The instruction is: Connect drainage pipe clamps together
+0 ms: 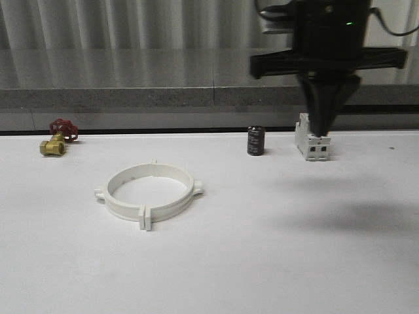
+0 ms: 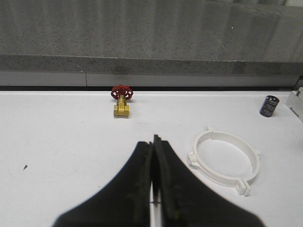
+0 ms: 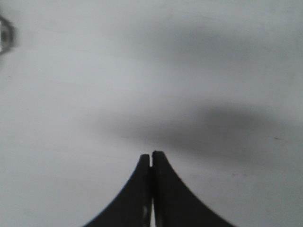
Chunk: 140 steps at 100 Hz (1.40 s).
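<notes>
The two white drainage pipe clamps [image 1: 170, 207] lie on the white table left of centre, meeting at their end tabs as one low ring. The left wrist view has the ring [image 2: 231, 137] lying beside and just beyond my left gripper [image 2: 154, 140], which is shut on nothing and apart from it. My right gripper [image 1: 321, 131] hangs at the back right, pointing down, well away from the ring. In its wrist view the right gripper [image 3: 151, 155] is shut and empty over bare table.
A brass valve with a red handle [image 1: 55, 139] sits at the back left. A black cylinder [image 1: 255, 140] and a white boxy breaker [image 1: 311, 142] stand at the back right, the breaker partly behind my right gripper. A grey ledge [image 1: 131, 98] borders the table's far edge.
</notes>
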Available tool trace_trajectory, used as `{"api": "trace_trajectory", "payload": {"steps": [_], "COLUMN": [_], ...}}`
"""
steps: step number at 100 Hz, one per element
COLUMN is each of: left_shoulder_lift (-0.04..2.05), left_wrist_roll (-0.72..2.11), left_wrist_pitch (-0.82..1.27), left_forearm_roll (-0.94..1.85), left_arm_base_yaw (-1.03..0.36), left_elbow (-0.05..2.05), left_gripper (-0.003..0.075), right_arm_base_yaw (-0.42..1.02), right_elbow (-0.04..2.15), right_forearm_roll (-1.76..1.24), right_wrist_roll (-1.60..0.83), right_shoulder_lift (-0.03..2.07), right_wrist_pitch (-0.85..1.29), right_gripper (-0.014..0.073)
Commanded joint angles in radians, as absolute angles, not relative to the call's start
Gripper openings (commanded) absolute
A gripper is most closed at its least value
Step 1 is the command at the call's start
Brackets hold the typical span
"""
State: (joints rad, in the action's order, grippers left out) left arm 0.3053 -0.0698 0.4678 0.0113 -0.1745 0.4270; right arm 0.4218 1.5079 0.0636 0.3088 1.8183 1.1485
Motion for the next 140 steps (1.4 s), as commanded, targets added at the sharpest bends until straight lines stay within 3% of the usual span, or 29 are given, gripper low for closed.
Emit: {"api": "trace_trajectory", "payload": {"steps": [1,55,140], "left_shoulder_lift": [0.312,0.312,0.312], "left_wrist_roll": [-0.070,-0.070,-0.070], "left_wrist_pitch": [0.392,0.392,0.392], "left_forearm_roll": [0.013,0.013,0.013], "left_arm_base_yaw": [-0.175,-0.175,-0.175], "left_elbow": [0.451,0.451,0.451], "left_gripper": [-0.0021,-0.0021,-0.0021], "right_arm_base_yaw": [0.372,0.044,0.036], "right_elbow": [1.454,0.982,0.351], "right_forearm_roll": [0.080,0.030,0.149], "right_wrist_roll": [0.283,0.278,0.274], "right_shoulder_lift": [1.681,1.204,0.432], "right_wrist_pitch": [1.089,0.853,0.256], "right_gripper": [-0.0062,-0.0062,-0.0062]}}
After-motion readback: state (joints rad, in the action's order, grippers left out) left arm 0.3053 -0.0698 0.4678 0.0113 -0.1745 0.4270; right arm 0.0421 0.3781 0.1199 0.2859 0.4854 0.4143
